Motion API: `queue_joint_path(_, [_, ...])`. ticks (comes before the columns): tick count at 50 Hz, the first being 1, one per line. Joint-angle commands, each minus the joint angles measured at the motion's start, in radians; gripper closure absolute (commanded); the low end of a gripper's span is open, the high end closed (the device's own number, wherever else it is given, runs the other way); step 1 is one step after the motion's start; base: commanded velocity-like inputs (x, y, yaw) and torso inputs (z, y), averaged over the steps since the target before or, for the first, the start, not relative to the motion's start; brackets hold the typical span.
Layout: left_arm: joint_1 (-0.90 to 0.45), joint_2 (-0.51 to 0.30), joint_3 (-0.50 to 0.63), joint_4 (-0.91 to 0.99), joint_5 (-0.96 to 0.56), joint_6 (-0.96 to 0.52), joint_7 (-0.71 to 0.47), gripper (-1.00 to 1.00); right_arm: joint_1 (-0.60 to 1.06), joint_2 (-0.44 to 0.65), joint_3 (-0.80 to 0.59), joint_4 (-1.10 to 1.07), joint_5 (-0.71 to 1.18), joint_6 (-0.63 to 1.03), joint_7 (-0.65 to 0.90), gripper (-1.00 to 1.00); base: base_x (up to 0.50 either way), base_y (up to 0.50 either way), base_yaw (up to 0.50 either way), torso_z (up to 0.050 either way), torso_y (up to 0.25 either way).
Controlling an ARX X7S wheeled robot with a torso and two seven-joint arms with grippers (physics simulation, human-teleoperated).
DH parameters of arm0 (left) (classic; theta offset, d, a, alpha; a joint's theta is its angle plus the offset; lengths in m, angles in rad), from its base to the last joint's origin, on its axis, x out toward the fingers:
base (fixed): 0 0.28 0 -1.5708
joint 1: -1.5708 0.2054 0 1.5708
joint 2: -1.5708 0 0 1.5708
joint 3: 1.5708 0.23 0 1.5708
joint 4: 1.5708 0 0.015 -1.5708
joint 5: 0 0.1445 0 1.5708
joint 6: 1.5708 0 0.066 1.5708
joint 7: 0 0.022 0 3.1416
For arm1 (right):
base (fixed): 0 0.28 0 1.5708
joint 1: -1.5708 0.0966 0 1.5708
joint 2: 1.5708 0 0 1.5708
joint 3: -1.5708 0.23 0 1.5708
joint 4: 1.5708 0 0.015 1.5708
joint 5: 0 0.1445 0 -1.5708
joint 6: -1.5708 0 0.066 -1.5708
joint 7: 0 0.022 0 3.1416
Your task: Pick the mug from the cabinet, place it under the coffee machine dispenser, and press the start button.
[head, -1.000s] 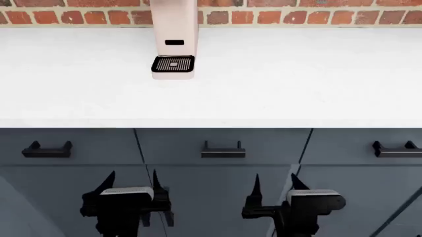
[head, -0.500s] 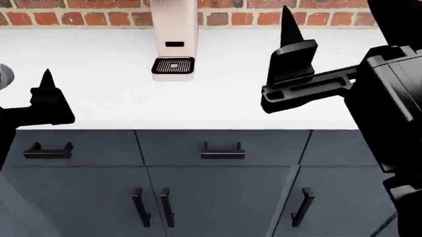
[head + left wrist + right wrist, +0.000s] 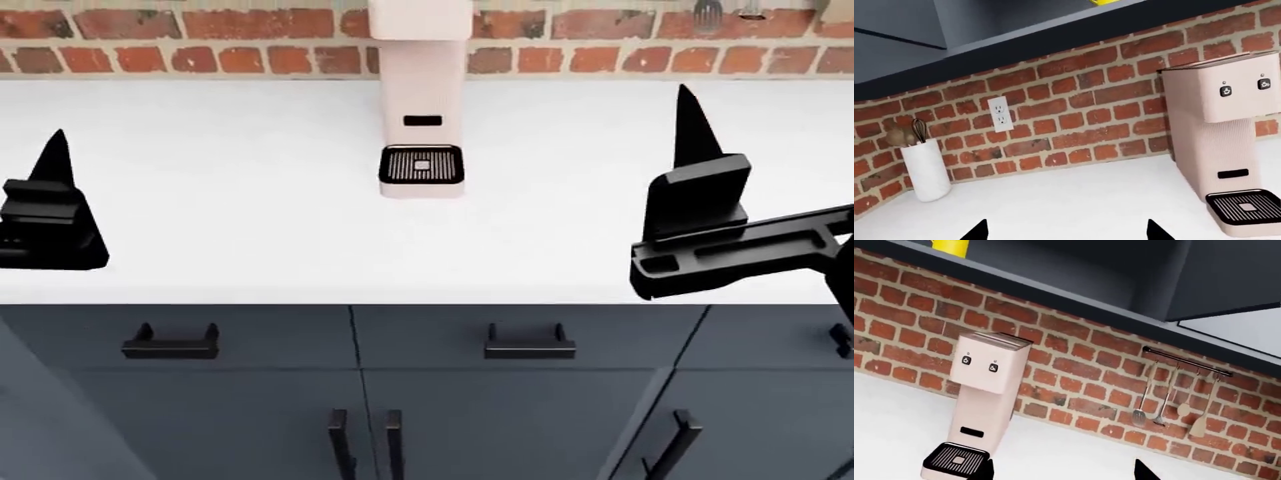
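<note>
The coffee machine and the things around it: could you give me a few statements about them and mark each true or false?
1. The drip tray of the coffee machine is bare. True.
2. The yellow mug stands on the white counter. False: it sits up in the cabinet above the machine.
3. A white holder with a whisk stands by the brick wall. True.
4. The right claw grips the mug. False: it holds nothing.
5. Utensils hang on a rail on the wall. True.
6. The machine's head has no buttons. False: two small round buttons show on its front.
</note>
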Motion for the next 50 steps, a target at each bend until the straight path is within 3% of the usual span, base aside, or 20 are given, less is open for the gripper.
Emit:
queue_joint_path(1, [-0.019, -0.033, 0.020, -0.008, -0.055, 0.013, -0.040, -1.00, 0.034, 0.009, -0.043, -0.002, 0.009, 0.000, 0.011, -1.00, 0.07, 0.50, 0.00, 0.050, 0.023])
queue_joint_path(37, [-0.009, -0.045, 0.048, -0.002, -0.028, 0.049, -0.032, -1.00, 0.014, -0.004, -0.084, 0.011, -0.059, -0.013, -0.019, -1.00, 0.06, 0.50, 0.00, 0.050, 0.025])
queue_joint_path(41, [-0.012, -0.044, 0.046, 0.004, -0.025, 0.056, -0.030, -1.00, -0.041, -0.011, -0.094, 0.017, -0.113, -0.038, -0.041, -1.00, 0.06, 0.50, 0.00, 0.004, 0.008])
queue_joint_path(44, [-0.016, -0.045, 0.047, 0.009, -0.015, 0.057, -0.027, -1.00, -0.021, -0.089, -0.113, 0.115, -0.112, -0.015, -0.071, -1.00, 0.02, 0.17, 0.00, 0.000, 0.000])
queue_joint_path(47, [-0.020, -0.046, 0.052, 0.014, -0.013, 0.059, -0.028, -1.00, 0.099, -0.198, -0.120, 0.281, -0.058, 0.056, -0.112, -1.00, 0.00, 0.00, 0.00, 0.000, 0.000])
queue_joint_path(50, [-0.017, -0.049, 0.052, 0.021, -0.013, 0.061, -0.031, -1.00, 0.312, -0.364, -0.134, 0.605, -0.049, 0.203, -0.236, -1.00, 0.00, 0.00, 0.00, 0.000, 0.000])
